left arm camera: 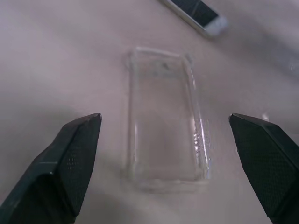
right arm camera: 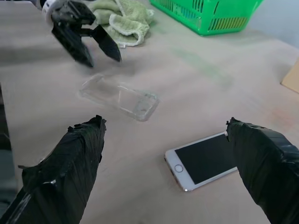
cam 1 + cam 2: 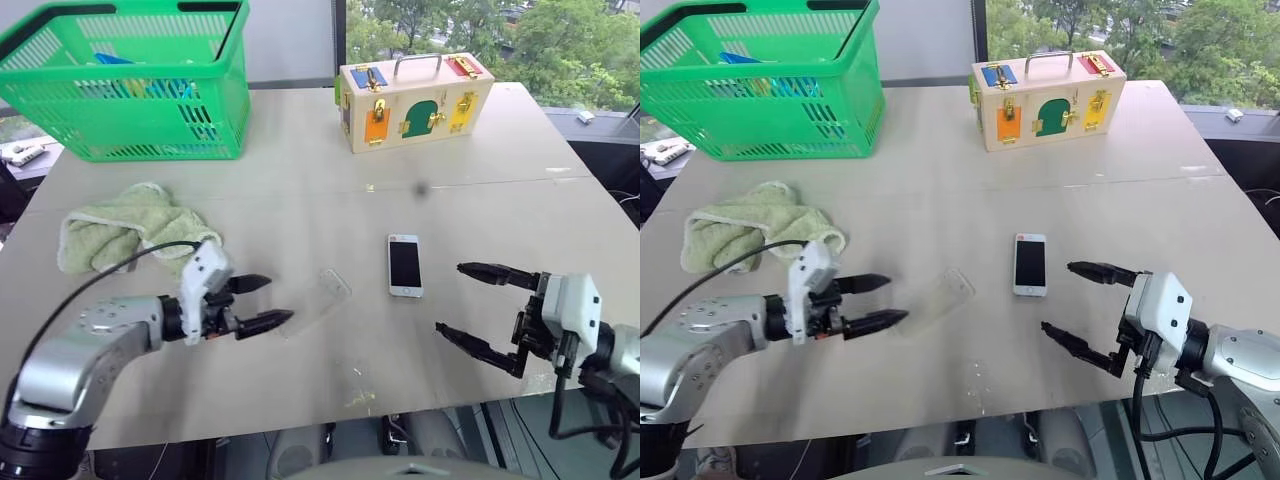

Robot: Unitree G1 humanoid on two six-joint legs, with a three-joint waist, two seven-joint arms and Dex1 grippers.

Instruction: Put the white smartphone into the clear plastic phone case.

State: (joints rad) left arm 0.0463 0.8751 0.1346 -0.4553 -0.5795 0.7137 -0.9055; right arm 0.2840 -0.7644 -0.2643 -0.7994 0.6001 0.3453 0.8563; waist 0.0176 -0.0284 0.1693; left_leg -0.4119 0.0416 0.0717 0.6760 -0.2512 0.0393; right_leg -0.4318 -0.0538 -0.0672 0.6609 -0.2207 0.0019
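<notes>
The white smartphone (image 3: pixel 405 265) lies flat and screen up on the pale surface (image 3: pixel 300 180), right of centre in the left eye view. The clear plastic phone case (image 3: pixel 318 299) lies flat just left of it, apart from it. The left gripper (image 3: pixel 268 303), at lower left, has its fingers spread and empty, their tips just beside the case's near end. The right gripper (image 3: pixel 455 298), at lower right, is also spread wide and holds nothing. A green basket (image 3: pixel 140 85) sits upper left, a wooden latch box (image 3: pixel 412 100) at upper centre, a green towel (image 3: pixel 125 232) at left.
</notes>
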